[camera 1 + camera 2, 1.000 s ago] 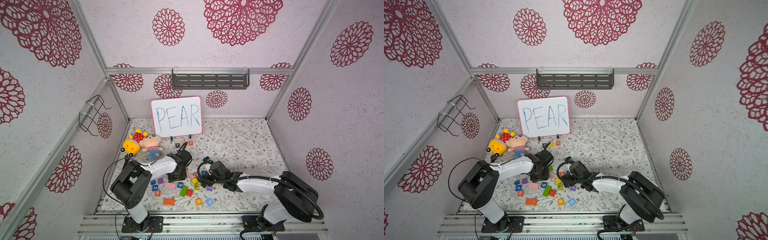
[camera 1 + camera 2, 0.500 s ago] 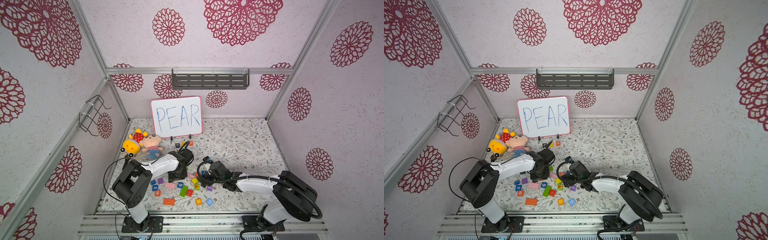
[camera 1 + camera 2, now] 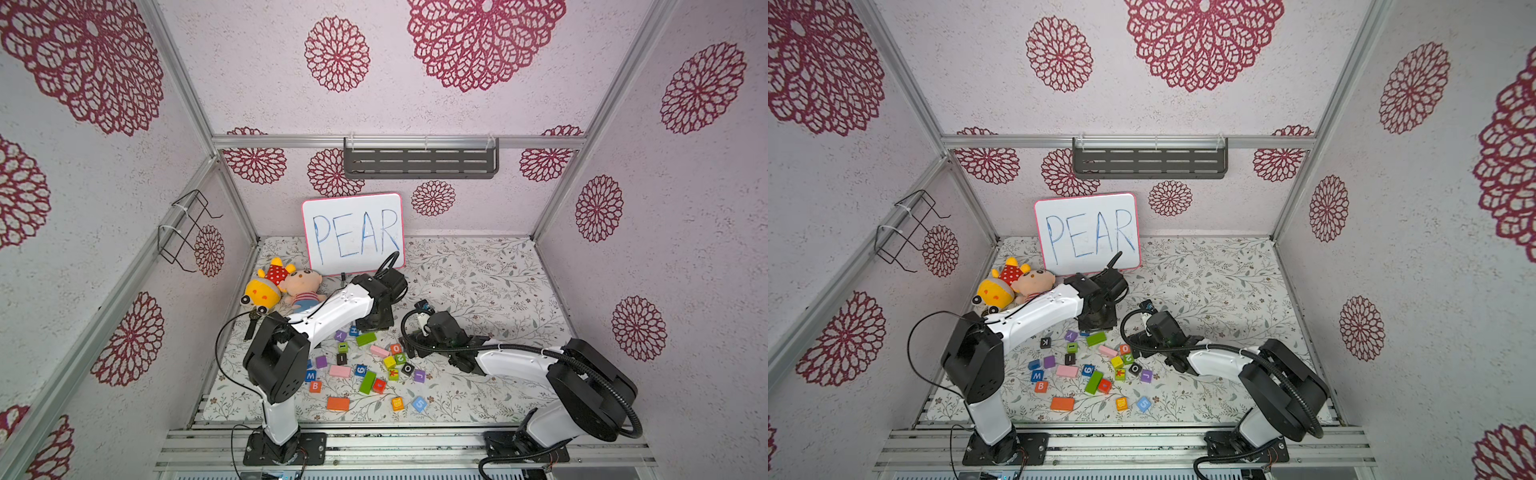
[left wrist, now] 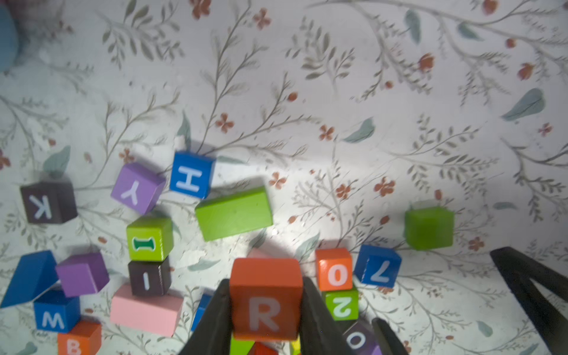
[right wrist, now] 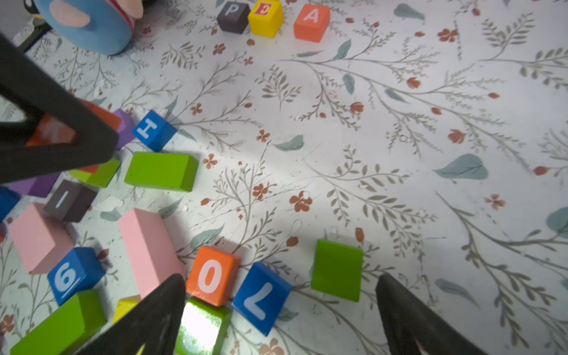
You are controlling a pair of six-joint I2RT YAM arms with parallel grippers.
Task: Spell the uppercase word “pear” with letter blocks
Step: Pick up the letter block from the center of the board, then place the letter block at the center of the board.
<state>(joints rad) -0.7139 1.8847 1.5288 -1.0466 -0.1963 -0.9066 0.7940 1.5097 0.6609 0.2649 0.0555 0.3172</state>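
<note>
The left hand was clamped on the orange-red R block, one finger on each side, holding it over the loose pile of blocks. In the right wrist view, the black P block and yellow E block sat touching in a row on the floral surface. The orange A block sat just beside them with a small gap. The right hand stood with its fingers wide apart and empty, above the blue 7 block.
</note>
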